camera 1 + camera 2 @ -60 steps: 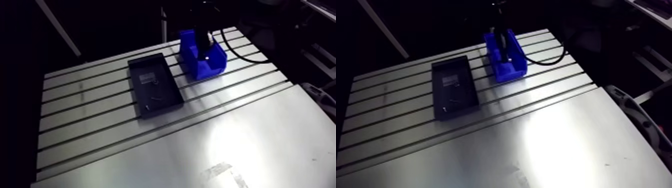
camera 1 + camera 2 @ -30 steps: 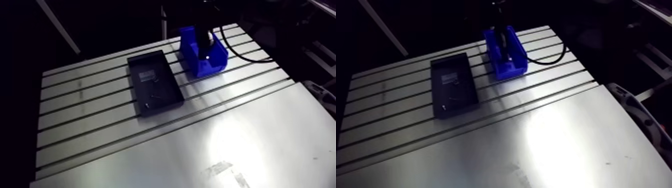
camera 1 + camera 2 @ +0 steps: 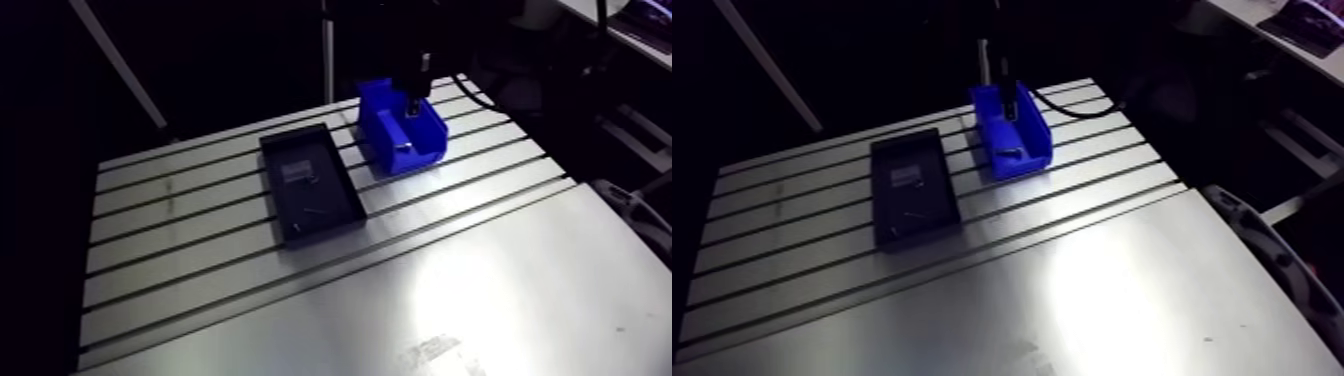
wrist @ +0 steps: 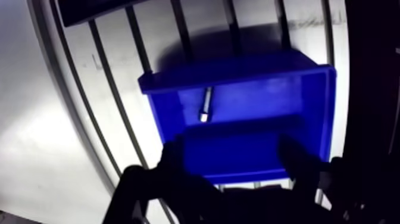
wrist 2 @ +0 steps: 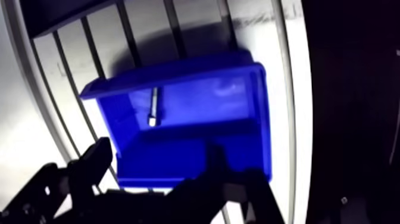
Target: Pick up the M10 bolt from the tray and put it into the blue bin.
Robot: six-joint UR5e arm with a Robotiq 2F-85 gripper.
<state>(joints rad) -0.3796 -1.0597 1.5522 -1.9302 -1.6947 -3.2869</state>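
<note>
Gripper (image 4: 233, 152) hangs over the bin (image 4: 309, 101), jaws wide apart, nothing btw them. In the wrist view both fingers (image 4: 174, 161) are dark and rise one on each side. The gap shows only blue bin floor. Tips look to sit above the bin's near edge; whether either one touches the rim I can't tell from where I stand. It grips nothing.

Bolt (image 4: 206, 104) is in the bin, lying flat on the floor. It's close to the wall ahead of the gripper and off toward one end, not centred. It sits well ahead of the fingertips, clear of both. Silvery shank, lying approx. straight from that wall toward the gripper, w/ the brighter end nearest the gripper. Which end is the head I can't make out.

Bin stands on the table (image 3: 180, 240), open top up, set across the slots. In the arm view the gripper comes down from above, right over the bin.

Tray (image 3: 330, 185) is black and shallow and lies just beside the bin, not touching it; a strip of bare table shows btw them. In the wrist view a corner of it shows beyond the bin's far wall. Inside the tray are a pale patch toward one end and a couple of small bits further along, too small to ID.
</note>
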